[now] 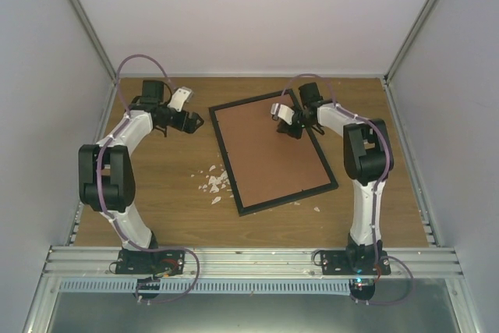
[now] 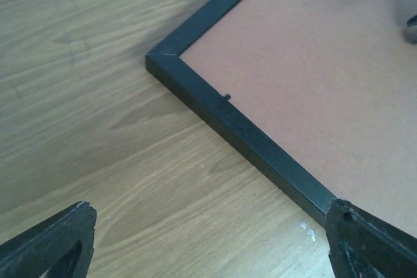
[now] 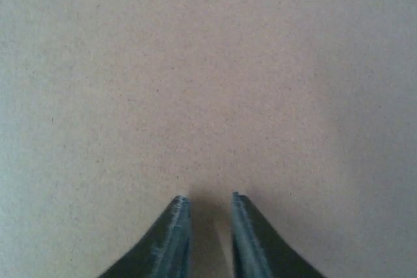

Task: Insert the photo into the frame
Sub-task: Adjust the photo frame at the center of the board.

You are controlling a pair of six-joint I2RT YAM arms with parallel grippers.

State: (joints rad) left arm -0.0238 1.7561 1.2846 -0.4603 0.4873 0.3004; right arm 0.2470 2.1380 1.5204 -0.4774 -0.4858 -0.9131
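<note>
The black frame (image 1: pixel 225 161) lies flat on the wooden table, turned at an angle. A brown backing board (image 1: pixel 265 157) fills it. The photo is hidden or out of view. My left gripper (image 1: pixel 195 122) is open and empty, just left of the frame's far left corner. In the left wrist view (image 2: pixel 210 226) that corner of the frame (image 2: pixel 247 138) and the board (image 2: pixel 313 63) lie ahead. My right gripper (image 1: pixel 290 132) points down at the board's far right part. In the right wrist view (image 3: pixel 210 197) its fingertips are almost together, holding nothing, at the board (image 3: pixel 208 63).
Small white scraps (image 1: pixel 212 181) lie on the table left of the frame, and one (image 1: pixel 317 210) lies near its front corner. White enclosure walls stand on three sides. A metal rail (image 1: pixel 249 259) runs along the near edge.
</note>
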